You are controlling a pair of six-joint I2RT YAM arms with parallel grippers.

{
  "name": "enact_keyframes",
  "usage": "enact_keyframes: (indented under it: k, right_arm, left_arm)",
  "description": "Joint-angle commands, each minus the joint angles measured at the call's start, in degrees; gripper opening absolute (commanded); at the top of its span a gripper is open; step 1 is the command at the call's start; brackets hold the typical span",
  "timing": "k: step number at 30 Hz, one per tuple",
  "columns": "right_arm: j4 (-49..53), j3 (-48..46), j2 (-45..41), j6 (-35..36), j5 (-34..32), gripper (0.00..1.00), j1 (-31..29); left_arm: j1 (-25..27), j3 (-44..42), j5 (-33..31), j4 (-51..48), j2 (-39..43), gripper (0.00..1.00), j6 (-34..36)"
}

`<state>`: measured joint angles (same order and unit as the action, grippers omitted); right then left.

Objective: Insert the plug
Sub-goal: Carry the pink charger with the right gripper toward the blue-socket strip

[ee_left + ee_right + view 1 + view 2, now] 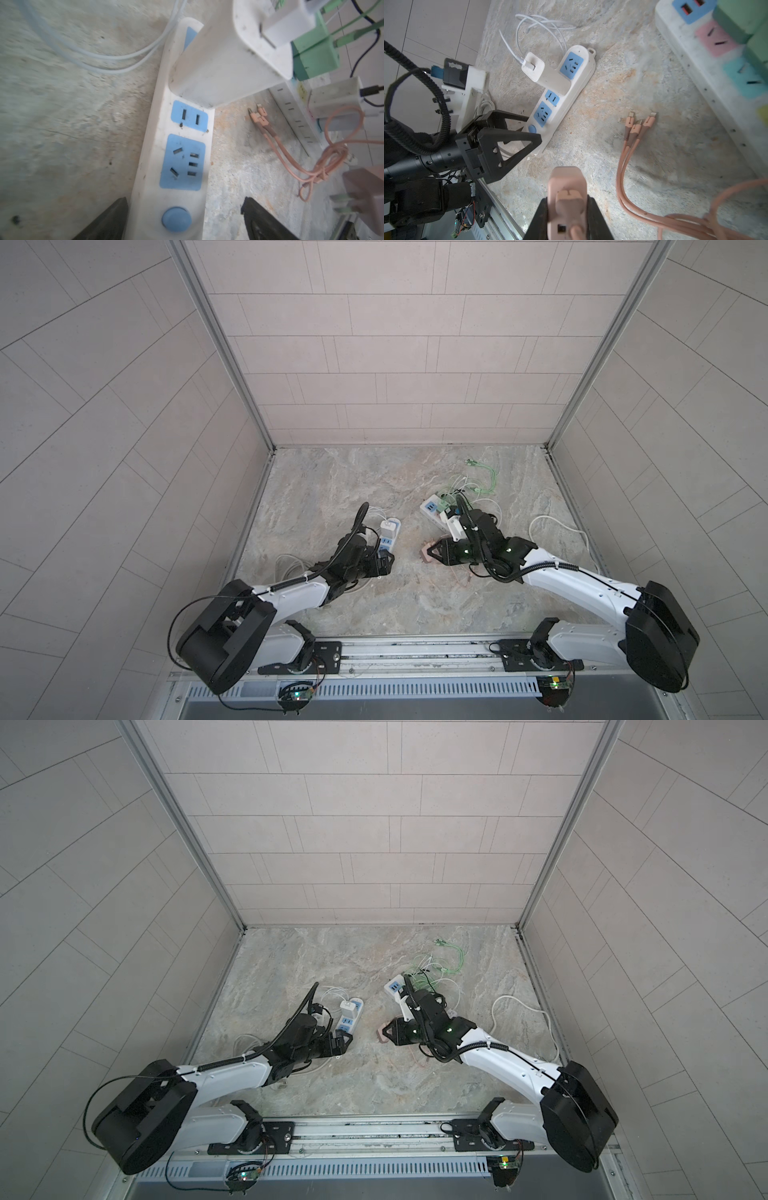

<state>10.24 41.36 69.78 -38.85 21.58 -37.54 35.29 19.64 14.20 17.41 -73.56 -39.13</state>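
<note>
My right gripper (566, 200) is shut on the pink plug (566, 187), a blocky adapter with a pink cable at its back. In both top views the plug (426, 552) hangs just above the floor at centre, right of the white power strip (390, 537). The strip (176, 145) shows a free two-pin blue socket (189, 119) and a free five-hole socket (182, 164). A white charger (224, 62) stands near its middle. My left gripper (185, 207) is open, its fingers either side of the strip's end with the blue button (176, 219).
A second strip with coloured sockets (716, 62) lies to the right, carrying a green adapter (311, 56). The pink cable's connectors (637, 124) lie between the two strips. Green cables (482, 477) and a white cord (557, 526) lie at the back right. Tiled walls enclose the floor.
</note>
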Motion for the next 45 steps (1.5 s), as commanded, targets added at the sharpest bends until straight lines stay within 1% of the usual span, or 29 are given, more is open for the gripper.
enact_keyframes:
  k: [1,2,3,7,9,12,15,17,20,22,26,30,36,41,45]
  right_arm:
    - [0.4,-0.6,-1.8,-0.2,-0.5,0.02,1.2]
    - [0.6,-0.7,-1.9,-0.2,-0.4,0.02,1.6]
    - [0.8,-0.8,-1.8,-0.2,-0.3,0.02,1.9]
    - [1.6,-0.7,-1.7,-0.6,-1.7,0.02,2.2]
    - [2.1,-0.6,-1.6,-1.1,-2.1,0.02,2.2]
    - [3.5,-0.2,-1.0,-2.6,-2.4,0.02,2.1]
    - [3.9,-0.7,0.1,-3.4,-3.5,0.02,1.6]
    - [3.1,-1.4,0.8,-3.8,-3.0,0.02,1.5]
    - [3.0,-2.1,1.5,-3.8,-2.4,0.02,1.5]
    - [2.8,-2.7,1.8,-3.8,-2.6,0.02,1.4]
    - [1.6,-3.6,3.5,-4.3,-2.6,0.02,1.4]
    - [-1.3,-3.5,6.5,-4.8,-2.1,0.02,1.4]
    - [-1.9,0.9,12.3,-3.9,0.1,0.01,1.7]
    - [-3.6,4.8,18.7,-3.4,2.5,0.0,3.6]
    - [-4.1,9.8,23.8,-3.1,3.2,0.0,4.7]
  left_arm:
    - [3.3,0.8,3.0,4.1,0.3,0.92,-2.1]
    - [4.4,1.1,2.8,4.4,0.5,0.92,-2.1]
    - [5.6,1.6,2.7,4.5,0.3,0.92,-3.7]
    - [7.8,2.2,3.4,7.4,-1.5,0.92,-6.3]
    - [8.1,2.9,4.0,7.3,-2.6,0.9,-5.8]
    - [8.2,3.0,3.5,5.9,-2.8,0.9,-4.5]
    - [8.2,2.7,3.2,4.7,-2.1,0.9,-3.9]
    - [8.1,2.2,2.8,4.4,-1.2,0.9,-3.9]
    - [8.1,2.7,1.8,1.0,0.7,0.9,-2.7]
    - [8.1,3.4,1.6,-1.7,1.9,0.9,-0.1]
    - [8.1,4.2,1.9,-4.6,2.2,0.91,1.4]
    - [8.1,3.7,2.1,-3.1,0.8,0.91,1.3]
    - [7.9,2.5,0.6,-1.0,-0.9,0.91,1.0]
    - [7.5,1.8,0.5,1.7,-2.0,0.9,0.4]
    - [7.0,1.1,1.8,7.9,-4.2,0.91,-1.1]
